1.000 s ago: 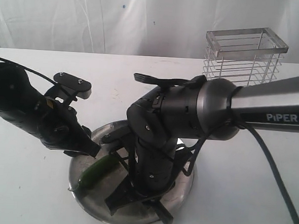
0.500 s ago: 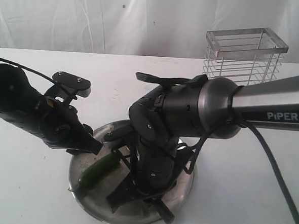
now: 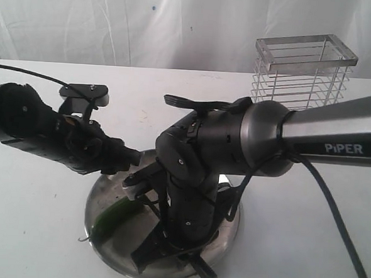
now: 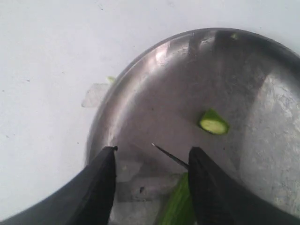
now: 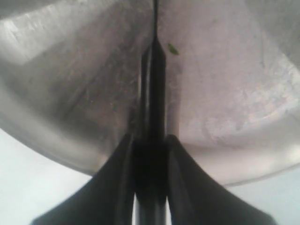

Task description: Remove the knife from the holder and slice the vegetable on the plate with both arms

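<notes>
The knife point(image 5: 155, 117) was clamped by its black handle between the closed fingers of the right gripper point(image 5: 151, 154), with the blade pointing out over the steel plate point(image 5: 243, 108); in the left wrist view only the thin blade tip point(image 4: 169, 156) was seen above the plate's floor. In the exterior view the right arm point(image 3: 200, 159) was bent down steeply over the plate point(image 3: 103, 194), hiding much of it.

The left gripper point(image 4: 152, 164) was held with its two dark fingers apart and nothing between them, above the plate's rim. The green chili point(image 4: 180, 206) lay on the plate, just beside the blade tip, and a small cut slice point(image 4: 213, 123) with a pale face was seen lying apart from it on the bare metal. In the exterior view the chili point(image 3: 113, 213) was seen on the left part of the plate, below the left gripper point(image 3: 133, 156).

The wire holder point(image 3: 303, 70) stood upright at the back right of the white table point(image 3: 29, 230), well apart from the plate.
</notes>
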### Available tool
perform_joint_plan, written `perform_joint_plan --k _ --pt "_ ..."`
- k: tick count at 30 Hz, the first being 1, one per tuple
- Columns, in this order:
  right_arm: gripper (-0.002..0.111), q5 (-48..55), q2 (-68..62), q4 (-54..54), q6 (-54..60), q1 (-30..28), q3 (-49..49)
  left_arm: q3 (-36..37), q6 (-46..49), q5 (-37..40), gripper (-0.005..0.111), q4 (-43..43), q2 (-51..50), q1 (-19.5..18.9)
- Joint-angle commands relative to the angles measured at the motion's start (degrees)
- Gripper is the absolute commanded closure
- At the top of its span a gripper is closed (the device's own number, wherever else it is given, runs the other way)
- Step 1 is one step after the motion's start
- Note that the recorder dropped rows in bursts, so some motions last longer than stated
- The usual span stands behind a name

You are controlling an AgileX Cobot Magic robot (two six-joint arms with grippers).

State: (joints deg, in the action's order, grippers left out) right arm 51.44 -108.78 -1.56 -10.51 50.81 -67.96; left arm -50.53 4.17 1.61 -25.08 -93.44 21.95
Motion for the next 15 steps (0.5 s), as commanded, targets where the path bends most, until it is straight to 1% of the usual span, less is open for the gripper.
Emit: perform_joint_plan --k 1,3,6,15 --pt "0.108 -0.4 0.2 0.1 1.3 0.1 0.0 -0.2 -0.3 1.8 0.054 0.1 2.6 -3.1" --pt "0.108 -0.4 0.2 0.1 1.3 0.1 0.0 -0.2 -0.3 2.7 0.054 0.2 3.6 -5.0" --pt "0.108 -0.4 0.2 -0.3 1.3 0.1 0.0 -0.2 0.8 3.8 0.054 0.3 4.4 -6.6" --pt "0.108 -0.5 0.6 -1.0 1.3 0.1 0.0 -0.2 1.3 4.7 0.054 0.3 4.4 -6.6"
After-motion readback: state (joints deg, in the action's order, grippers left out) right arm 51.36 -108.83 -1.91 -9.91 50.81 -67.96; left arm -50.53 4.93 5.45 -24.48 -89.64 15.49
